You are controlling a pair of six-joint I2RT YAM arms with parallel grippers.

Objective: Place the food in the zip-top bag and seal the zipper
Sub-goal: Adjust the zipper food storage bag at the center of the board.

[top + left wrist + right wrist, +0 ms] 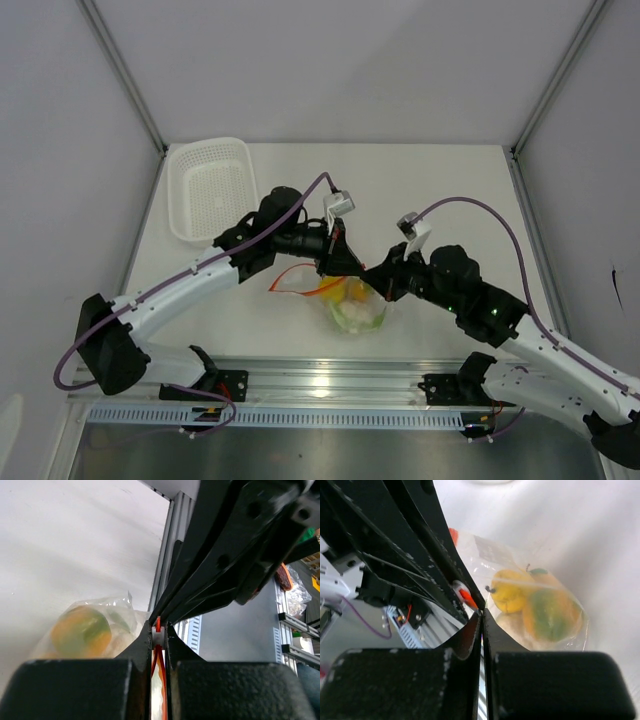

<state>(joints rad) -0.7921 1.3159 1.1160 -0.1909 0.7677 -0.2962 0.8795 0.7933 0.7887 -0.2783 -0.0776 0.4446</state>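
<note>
My left tool [159, 627] is clenched on the zipper [154, 669]. My right tool [481, 614] is pinched shut at the mouth of the zip-top bag [356, 314]. With the food [520, 597] inside, it lies near the desk's [450, 190] front edge, well apart from the basket [210, 188].

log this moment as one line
stage: sealing | food: in zip-top bag | left tool: shut on zipper | right tool: shut on zip-top bag

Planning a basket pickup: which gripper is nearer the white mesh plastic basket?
Left. The left gripper is nearward and rightward of the white mesh plastic basket; the right gripper lies farther right.
</note>
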